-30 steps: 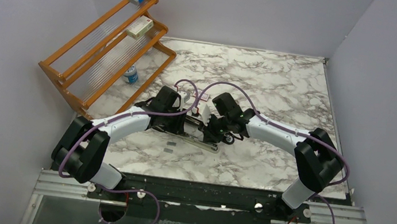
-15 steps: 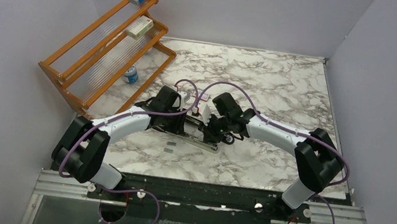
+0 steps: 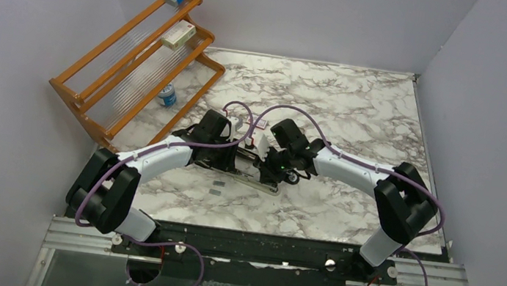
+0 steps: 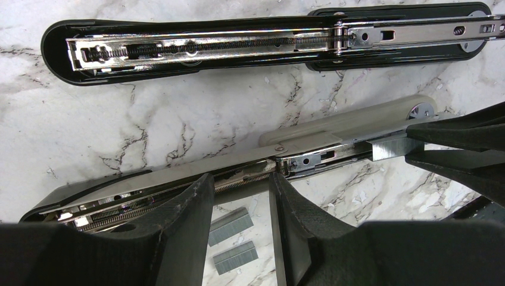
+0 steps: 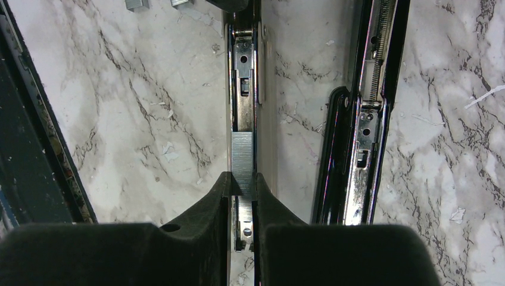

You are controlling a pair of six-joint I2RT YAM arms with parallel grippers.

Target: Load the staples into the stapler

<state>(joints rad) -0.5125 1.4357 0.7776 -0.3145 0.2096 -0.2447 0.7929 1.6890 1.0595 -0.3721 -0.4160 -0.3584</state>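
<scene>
Top external view, left to right: we see a slatted orange wooden rack (image 3: pixel 135 61) at ten o'clock of the table. A white-and-red box (image 3: pixel 178 35) sits on one rung and a small bottle (image 3: pixel 166 94) stands at its foot. The white marble table (image 3: pixel 374 107) has grey veins and is walled by pale lilac panels (image 3: pixel 19 46) on three sides. Open marble stretches from twelve to three o'clock, and both arms meet at the centre.

Left wrist view: the left gripper (image 4: pixel 241 179) holds its matte black fingers apart, tips over the near edge of the grey stapler (image 4: pixel 333 128). In the gap we see marble and two loose staple strips (image 4: pixel 229 226) lying flat at six o'clock. We cannot tell whether the tips press on the stapler. The black stapler (image 4: pixel 196 47) lies at twelve o'clock, its glossy shell folded out flat and its chrome rail and coil spring bared. It runs parallel to the grey one with a band of marble between, and neither gripper touches it.

Right wrist view: the right gripper (image 5: pixel 241 177) is clamped on a ribbed silver staple strip (image 5: pixel 241 156), held lengthwise over the grey stapler's chrome channel. The black stapler lies just beside it at three o'clock.
</scene>
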